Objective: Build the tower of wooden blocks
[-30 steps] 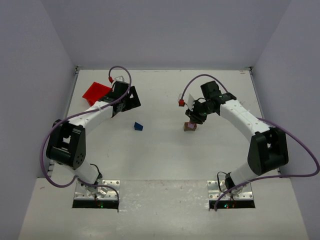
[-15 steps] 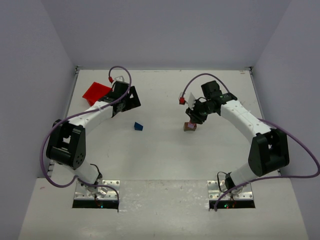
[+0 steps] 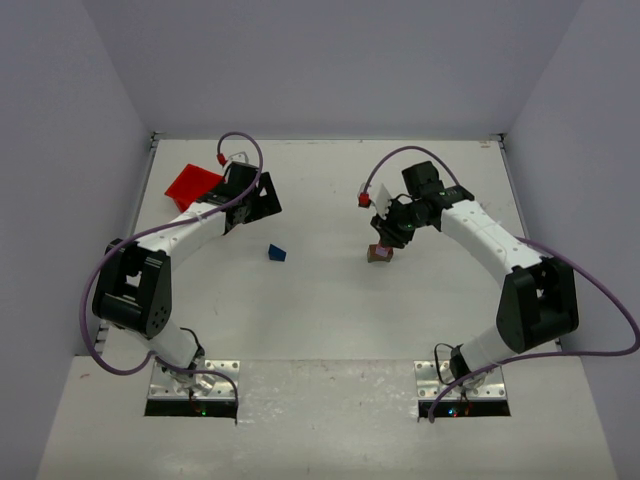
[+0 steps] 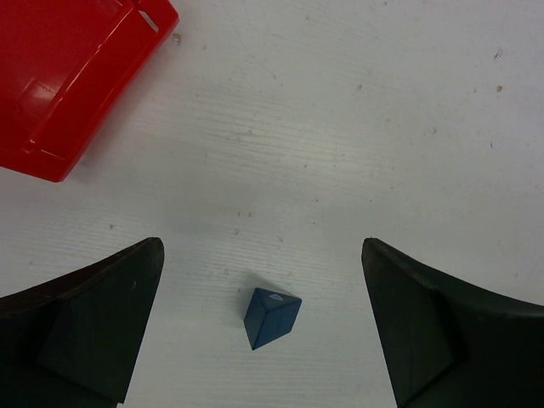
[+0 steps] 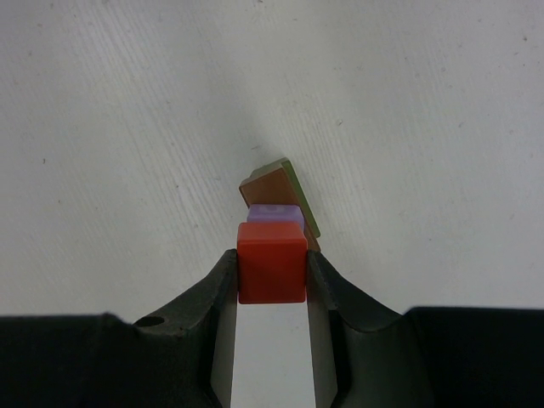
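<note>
My right gripper (image 5: 272,265) is shut on an orange-red block (image 5: 272,262). It holds the block right over a lilac-purple block (image 5: 274,213) that sits on a brown block (image 5: 270,185). I cannot tell whether the orange-red block touches the lilac one. In the top view this small stack (image 3: 380,254) stands right of centre under the right gripper (image 3: 388,234). A dark blue wedge (image 4: 272,317) lies alone on the table (image 3: 320,300), between and below the wide-open fingers of my left gripper (image 4: 260,255). The top view shows the wedge (image 3: 277,253) just in front of the left gripper (image 3: 258,203).
A red plastic bin (image 4: 68,76) lies at the back left, beside the left arm (image 3: 192,184). Grey walls close the table on three sides. Purple cables loop off both arms.
The right gripper with the orange-red block has shifted only very slightly over the stack. The left arm and the wedge have not moved.
</note>
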{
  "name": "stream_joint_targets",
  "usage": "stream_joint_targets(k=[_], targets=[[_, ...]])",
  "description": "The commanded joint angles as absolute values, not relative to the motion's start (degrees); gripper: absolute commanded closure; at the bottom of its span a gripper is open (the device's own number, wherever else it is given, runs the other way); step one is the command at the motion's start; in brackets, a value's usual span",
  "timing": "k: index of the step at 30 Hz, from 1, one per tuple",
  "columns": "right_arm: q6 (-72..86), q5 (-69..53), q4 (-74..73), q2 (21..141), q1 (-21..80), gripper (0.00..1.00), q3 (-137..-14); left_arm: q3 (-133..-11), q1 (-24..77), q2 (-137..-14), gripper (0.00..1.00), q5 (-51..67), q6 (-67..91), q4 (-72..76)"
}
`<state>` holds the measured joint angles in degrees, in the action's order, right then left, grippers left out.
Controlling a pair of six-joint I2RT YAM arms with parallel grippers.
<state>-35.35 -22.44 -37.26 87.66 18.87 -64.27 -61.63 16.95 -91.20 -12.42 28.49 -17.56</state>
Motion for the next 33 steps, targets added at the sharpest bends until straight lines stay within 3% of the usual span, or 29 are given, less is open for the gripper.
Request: stream_joint_targets(k=[1,33], targets=[[-34.5,-22.4,-35.2,86.7,19.2,0.7,-65.0,-63.9,17.5,-91.8,0.0,-12.5,27.9,-16.0],[-34.2,-22.4,-35.8,87.9,19.5,0.66,-65.3,-63.9,17.5,-91.8,0.0,-12.8,27.9,-16.3]])
